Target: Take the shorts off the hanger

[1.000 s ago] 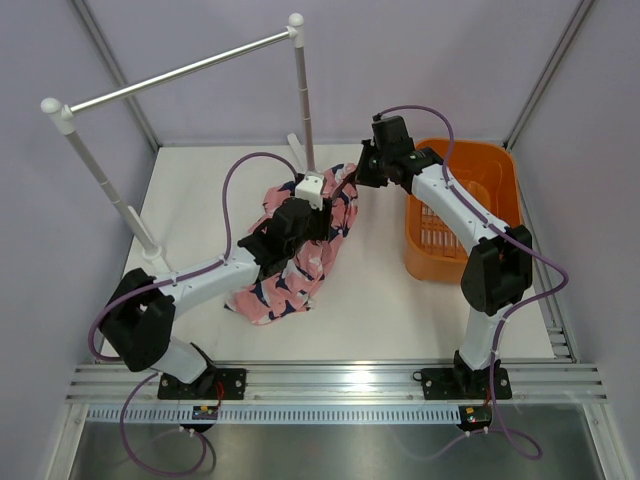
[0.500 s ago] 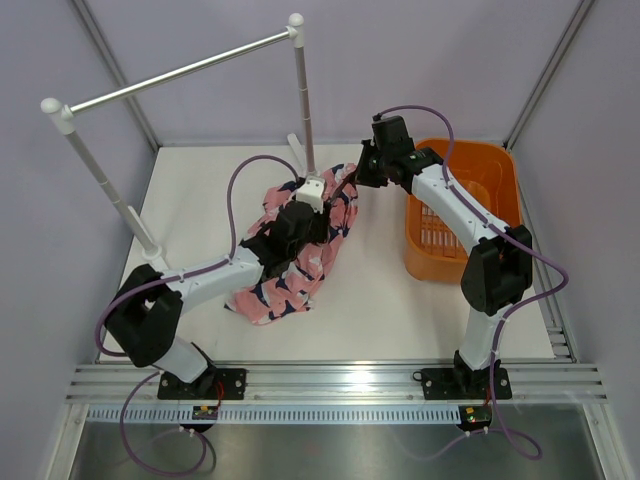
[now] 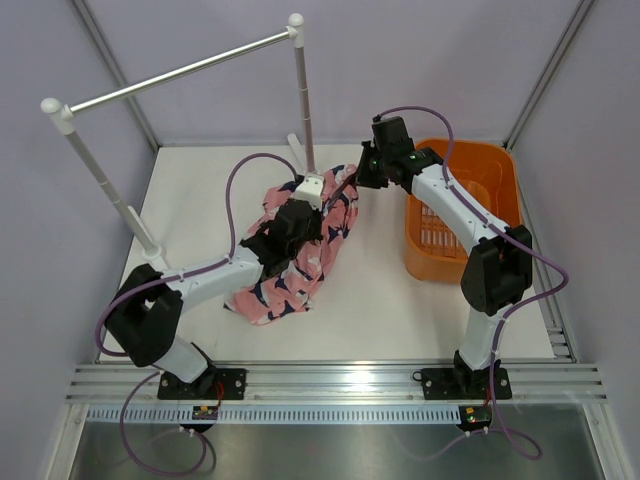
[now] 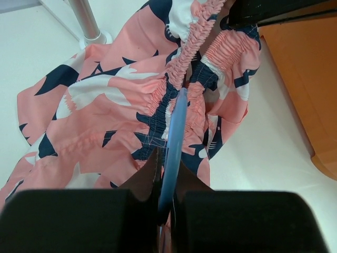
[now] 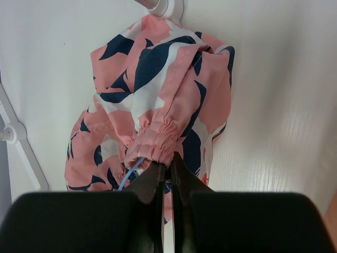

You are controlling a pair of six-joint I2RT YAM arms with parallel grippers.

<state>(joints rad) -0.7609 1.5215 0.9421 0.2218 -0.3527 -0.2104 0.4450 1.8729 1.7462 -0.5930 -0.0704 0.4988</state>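
The left gripper (image 4: 166, 164) is now closed on the thin light-blue wire hanger (image 4: 176, 118); one second ago its jaws were about half open, and the left arm has moved a little closer to the cloth. The right gripper (image 5: 167, 162) has stayed closed, pinching the gathered elastic waistband of the soft pink fabric shorts with navy-blue and white shapes (image 5: 158, 84). From above, the shorts (image 3: 290, 270) lie on the white table (image 3: 390, 310) between the foot of the silver-and-white clothes rail (image 3: 180, 70) and the orange plastic basket (image 3: 490, 175). Their long axis goes from the near left to the far right, with the waistband end lifted toward the right gripper (image 3: 362, 180). The left wrist view shows the hanger wire running straight away from the jaws into the waistband. The right wrist view shows only a short piece of it (image 5: 129, 173) under the elastic, and from above the left gripper (image 3: 305, 212) hides the hanger.
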